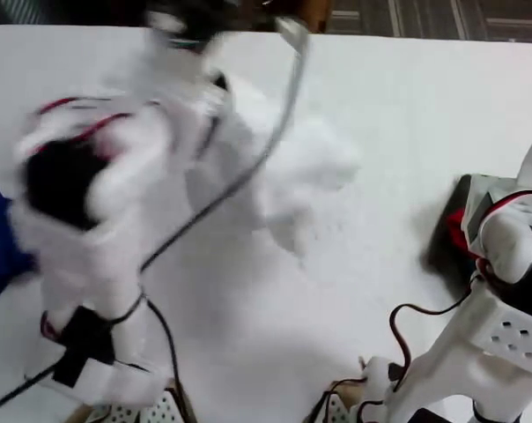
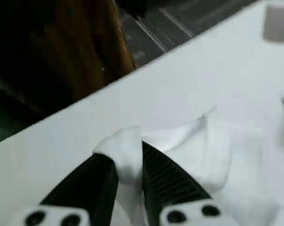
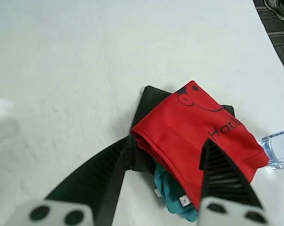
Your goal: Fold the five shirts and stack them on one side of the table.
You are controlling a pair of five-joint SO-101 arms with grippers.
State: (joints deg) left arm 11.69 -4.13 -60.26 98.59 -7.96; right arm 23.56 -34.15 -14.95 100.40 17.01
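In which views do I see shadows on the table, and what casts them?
High view: soft shadow under the white shirt and beside the folded stack. Right wrist view: faint shadow beside that stack. Left wrist view: table evenly lit.

A clear container (image 3: 279, 148) (partly out of frame) sits on the white table (image 3: 85, 56).

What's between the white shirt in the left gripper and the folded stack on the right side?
Nothing lies on the table between the white shirt, pinched in the left gripper, and the stack. But the right gripper hangs open over that stack, above its top red shirt, and would likely block a drop there.
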